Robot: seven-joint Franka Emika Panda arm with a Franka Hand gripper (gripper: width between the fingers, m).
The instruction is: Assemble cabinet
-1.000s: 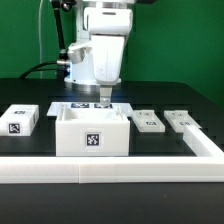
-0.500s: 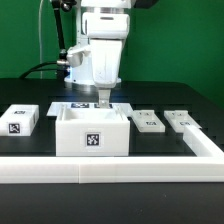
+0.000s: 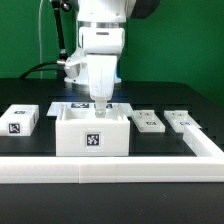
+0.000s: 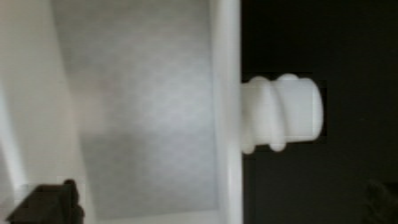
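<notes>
The cabinet (image 3: pixel 93 131) is a large white box with a hollow inside and a marker tag on its front, in the middle of the exterior view. My gripper (image 3: pixel 100 110) hangs over its far wall, fingers pointing down. In the wrist view the gripper (image 4: pixel 217 205) is open. One dark fingertip (image 4: pixel 50 200) is over the white inside and the other is over the dark table outside. The box's white wall (image 4: pixel 228 100) runs between them and carries a round white knob (image 4: pixel 285 112). Nothing is held.
Two small flat white tagged panels (image 3: pixel 148 120) (image 3: pixel 181 120) lie to the exterior view's right of the box. A small tagged white block (image 3: pixel 20 120) lies to its left. A long white rail (image 3: pixel 110 168) runs along the front and up the right side. A flat tagged board (image 3: pixel 68 107) lies behind the box.
The arm has shifted a little to the exterior view's left, and the fingers have come down closer to the box's far wall. The box and loose parts have not moved.
</notes>
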